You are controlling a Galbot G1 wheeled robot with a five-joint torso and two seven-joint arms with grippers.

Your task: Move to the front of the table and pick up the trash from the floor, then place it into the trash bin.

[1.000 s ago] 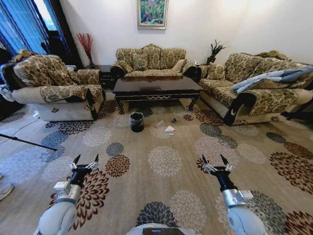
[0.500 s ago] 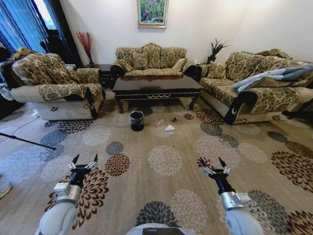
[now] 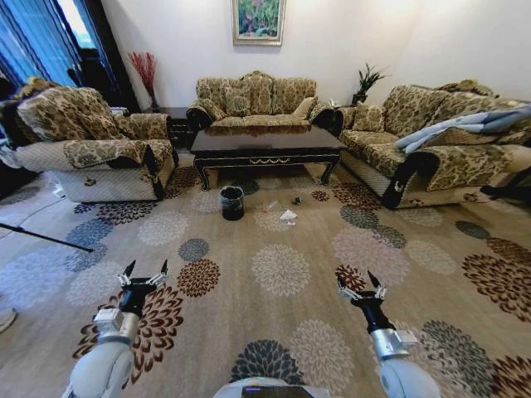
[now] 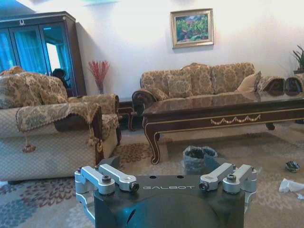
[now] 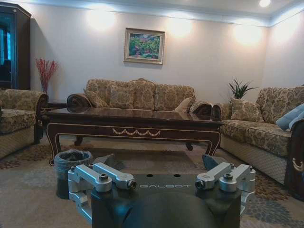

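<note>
My view: 1 desk (image 3: 267, 148), 1 trash bin (image 3: 232, 202) and 3 trash (image 3: 287, 216) bits on carpet by desk's front edge; left claw (image 3: 142, 274) & right claw (image 3: 359, 286) both wide, empty.

The counter (image 3: 267, 147) is finished in glossy dark brown wood, with gold ornament along its front edge. The trash bin (image 3: 232, 203) is black, lined with a clear bag. The trash (image 3: 288, 216) includes a white paper piece. The carpet (image 3: 274, 274) is beige, patterned with round floral medallions in brown, grey, cream and dark blue. The sofas (image 3: 255, 99) are upholstered in gold-brown damask. The framed painting (image 3: 258, 21) is predominantly green. The walls are white.
</note>
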